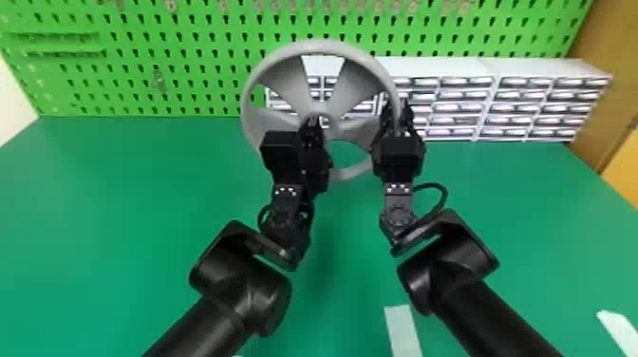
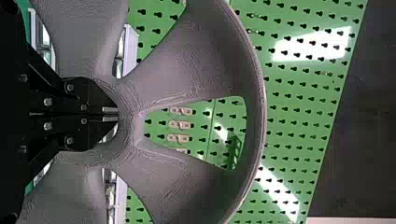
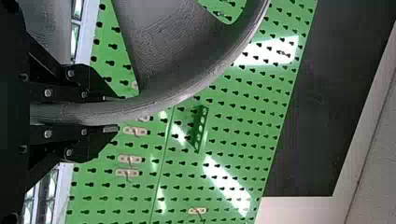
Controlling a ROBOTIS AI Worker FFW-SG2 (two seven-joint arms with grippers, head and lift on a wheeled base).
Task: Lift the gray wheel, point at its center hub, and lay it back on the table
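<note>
Gray wheel (image 1: 356,83) upright, up off table (image 1: 118,213). R gripper (image 3: 112,113) pinches rim at side, prob. so hub (image 2: 130,123) stays reachable. L gripper (image 2: 110,114) pressed tog., empty, tip at hub: slim pointer, presumably.

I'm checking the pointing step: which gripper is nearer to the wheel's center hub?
Left. The left gripper is just at the center hub, its jaws closed; the right gripper is farther off, its jaws on both sides of the outer rim of the gray wheel.
</note>
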